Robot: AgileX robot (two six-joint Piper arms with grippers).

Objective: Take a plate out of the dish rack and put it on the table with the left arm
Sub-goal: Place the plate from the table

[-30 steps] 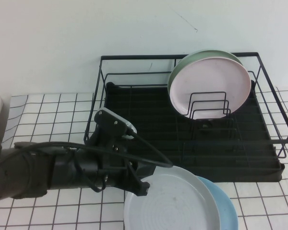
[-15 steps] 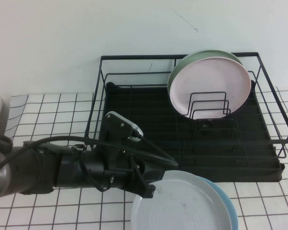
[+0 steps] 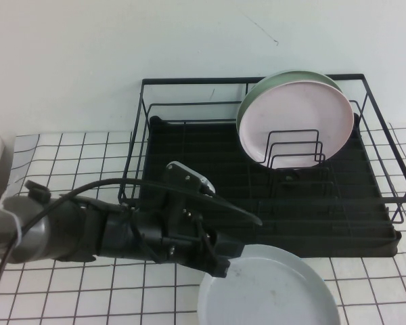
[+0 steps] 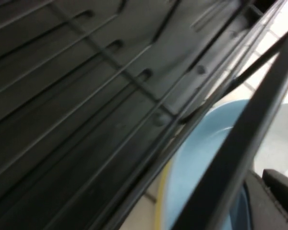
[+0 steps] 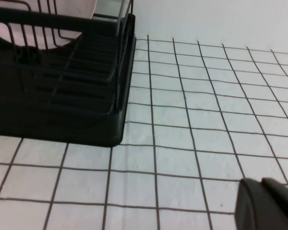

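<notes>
The pale grey plate (image 3: 267,288) is seen lying flat at the near edge of the tiled surface (image 3: 74,152), just in front of the black dish rack (image 3: 264,196). Its left rim is pinched by the left claw (image 3: 220,265), which is closed right down on it, with the left arm (image 3: 88,233) stretched in low from the left edge. A pink plate (image 3: 298,125) is stood upright in the wire dividers at the rack's far right, with a green plate (image 3: 284,80) tucked behind it. A light blue plate (image 4: 201,182) is caught under the grey one in the left wrist view. Only a dark corner of the right claw (image 5: 269,203) is shown, over bare tiles beside the rack; it is closed.
</notes>
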